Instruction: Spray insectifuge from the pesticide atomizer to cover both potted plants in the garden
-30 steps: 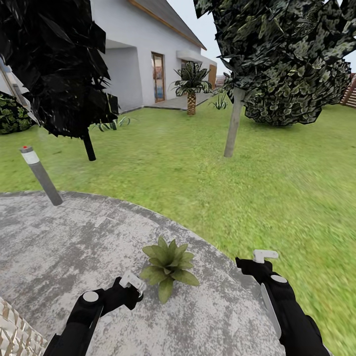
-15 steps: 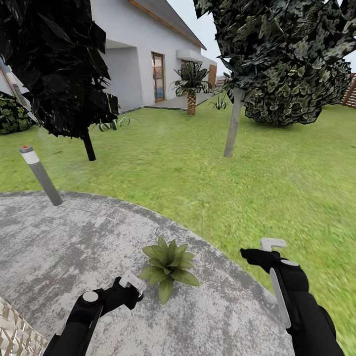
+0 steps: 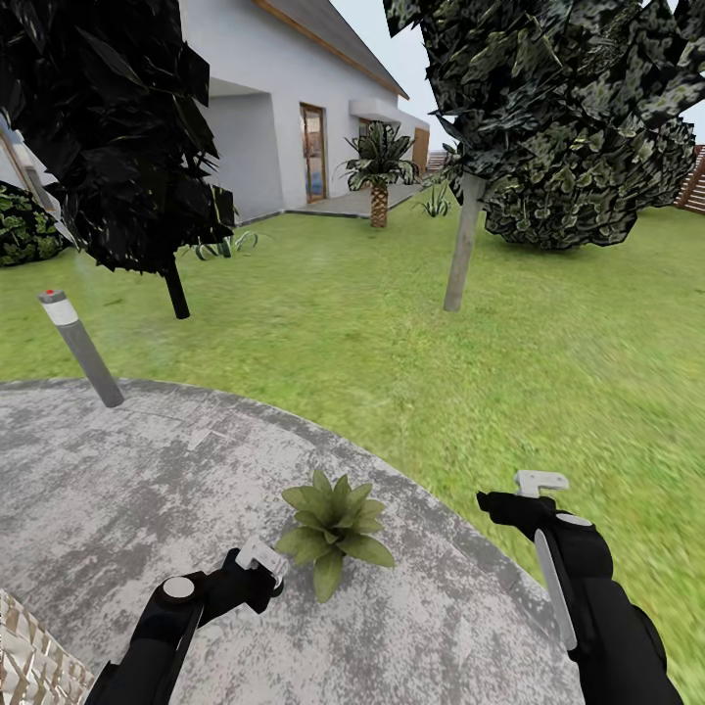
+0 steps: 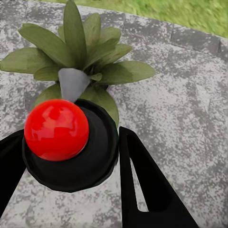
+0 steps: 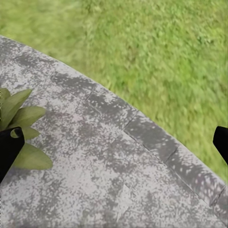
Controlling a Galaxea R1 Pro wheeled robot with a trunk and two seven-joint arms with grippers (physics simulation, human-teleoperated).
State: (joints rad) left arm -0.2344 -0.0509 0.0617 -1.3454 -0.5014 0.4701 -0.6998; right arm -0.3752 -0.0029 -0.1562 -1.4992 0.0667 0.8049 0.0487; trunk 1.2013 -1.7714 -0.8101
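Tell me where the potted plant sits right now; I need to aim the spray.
In the head view the potted plant sits on the stone patio near its lawn edge, just ahead of the left gripper, between both grippers.

Potted plant's (image 3: 331, 527) pot hidden beneath its leaves

A potted plant (image 3: 332, 527) spreads pointed green leaves upright on the grey stone patio (image 3: 117, 490). It stands near the patio's edge beside the lawn (image 3: 411, 333).

I see the small rosette potted plant (image 3: 331, 524) sitting on the round grey mottled stone patio (image 3: 117, 470), near its edge. Beyond the plant, to its left, the grey bollard lamp (image 3: 80, 347) stands at the patio's rim; the green lawn (image 3: 548, 362) lies behind and right.
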